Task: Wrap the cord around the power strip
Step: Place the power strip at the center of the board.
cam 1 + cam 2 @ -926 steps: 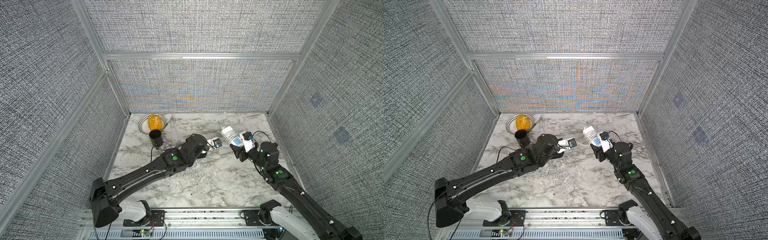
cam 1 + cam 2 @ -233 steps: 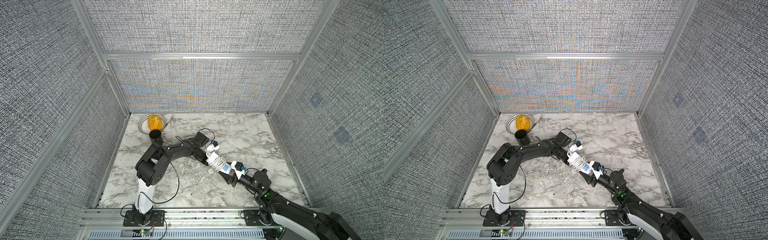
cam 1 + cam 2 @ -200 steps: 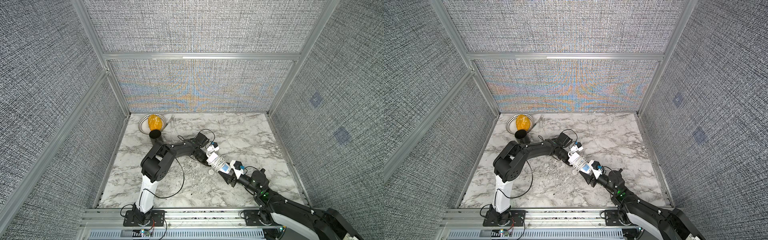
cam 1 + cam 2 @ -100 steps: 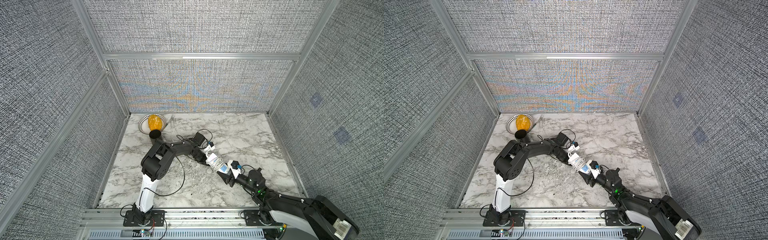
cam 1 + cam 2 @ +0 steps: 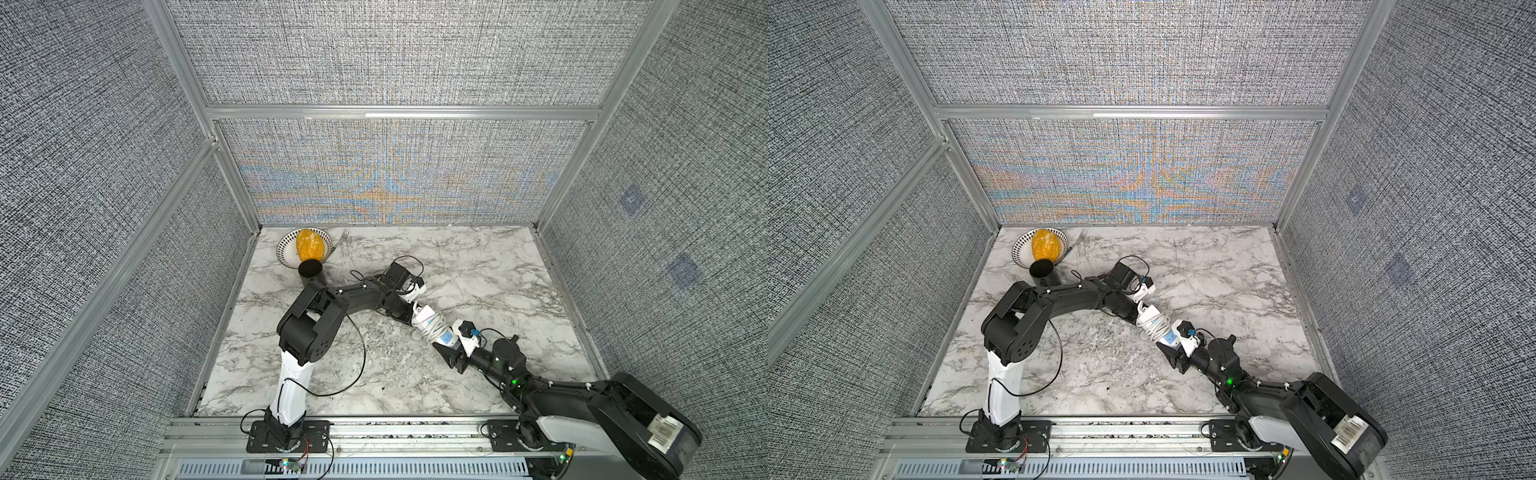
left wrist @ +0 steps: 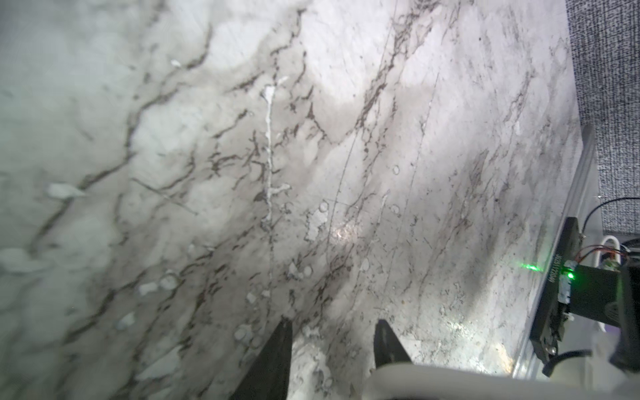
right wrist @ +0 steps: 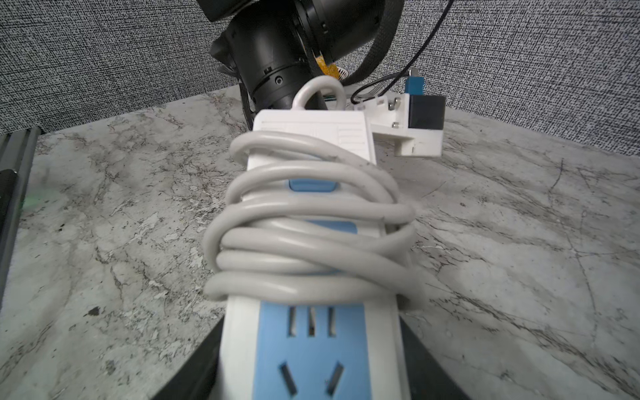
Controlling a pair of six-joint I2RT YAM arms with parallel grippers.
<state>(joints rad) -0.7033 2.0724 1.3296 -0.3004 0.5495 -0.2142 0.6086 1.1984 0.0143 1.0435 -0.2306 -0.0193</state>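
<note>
The white power strip (image 5: 420, 314) with light-blue sockets lies slanted low over the marble at mid-table; it also shows in a top view (image 5: 1147, 316). The white-grey cord (image 7: 311, 242) is coiled round its middle in several turns, and one loop (image 7: 322, 90) sticks out at the far end. My right gripper (image 7: 311, 322) is shut on the strip's near end, a black finger on each side. My left gripper (image 6: 333, 321) is at the strip's far end (image 5: 409, 319), jaws apart with only marble between them. A blurred white piece (image 6: 450, 381) lies by one finger.
A patterned bowl (image 5: 286, 253) holding a yellow-orange object (image 5: 308, 245), a black cup (image 5: 309, 269) and a fork (image 5: 341, 237) sit at the back left corner. Grey fabric walls close three sides. A metal rail (image 5: 374, 432) runs along the front edge.
My left gripper has opened at the strip's far end. The right gripper stays shut on the strip, which has shifted slightly toward the front left.
</note>
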